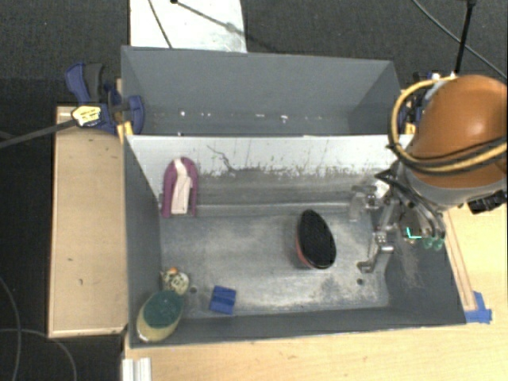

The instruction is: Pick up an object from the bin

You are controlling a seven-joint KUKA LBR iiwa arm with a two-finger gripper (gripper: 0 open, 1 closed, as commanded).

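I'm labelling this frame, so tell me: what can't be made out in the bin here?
Camera view:
- Small pale trinket by the round green-yellow thing: too small to identify.
- Metal gripper: whether it touches the grey metal bin's floor is unclear from above.
- Bin's right rim: hidden by the orange-covered wrist.

One camera sits above the grey metal bin [262, 86] and looks down into it, tilted somewhat to one side, so the far wall shows a broad face and the near wall a narrow band; the whole bin fits in the view, its floor lying near the middle, near enough to tell the small things on it apart; the arm [421, 205] comes in from the right edge, its orange cover [464, 121] bulking large toward the lens; dark floor [48, 22] borders the top.
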